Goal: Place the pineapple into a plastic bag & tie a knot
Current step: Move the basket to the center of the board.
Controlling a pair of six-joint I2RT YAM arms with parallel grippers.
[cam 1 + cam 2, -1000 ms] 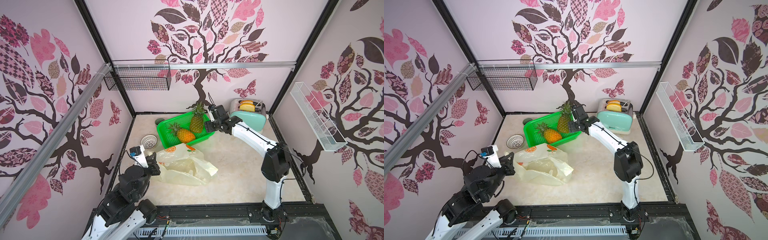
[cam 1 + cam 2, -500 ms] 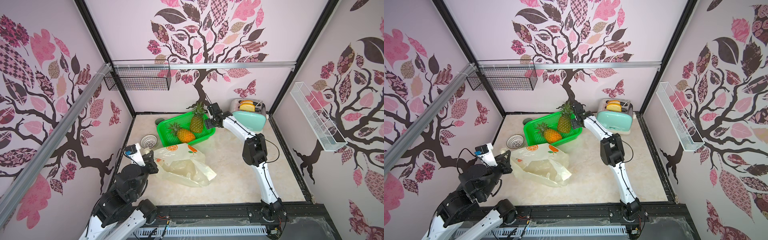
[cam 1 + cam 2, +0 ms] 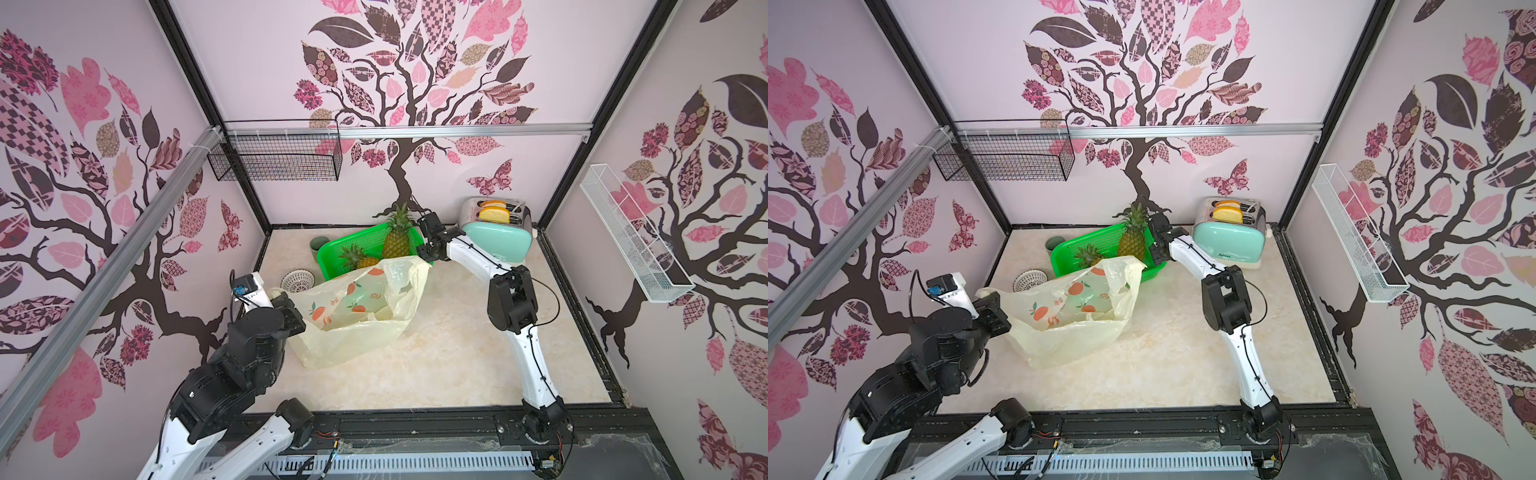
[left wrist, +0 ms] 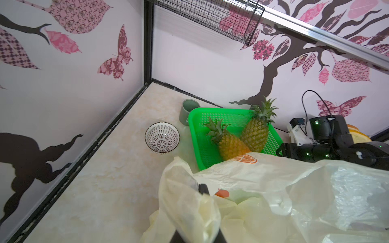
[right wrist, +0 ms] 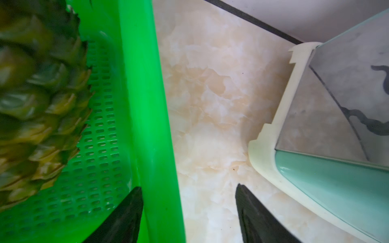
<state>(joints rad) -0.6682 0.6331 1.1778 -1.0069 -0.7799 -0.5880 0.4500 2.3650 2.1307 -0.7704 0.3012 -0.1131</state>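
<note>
Film of the plastic bag [image 3: 357, 307] is pinched in the closed left hand [image 3: 289, 307]; the bag spreads across the surface [image 3: 436, 353] toward the green basket [image 3: 361, 243]. Farther back, the right hand [image 5: 188, 187] stands open astride the basket's rim, beside the upright pineapple [image 3: 397, 245].

Bright, even light; you see only soft shadows. Straight lines bow toward the edges in both top views. Your right wrist view blurs the near pineapple [image 5: 31, 94]; in your left wrist view the plastic bag [image 4: 347, 189] glares white.
</note>
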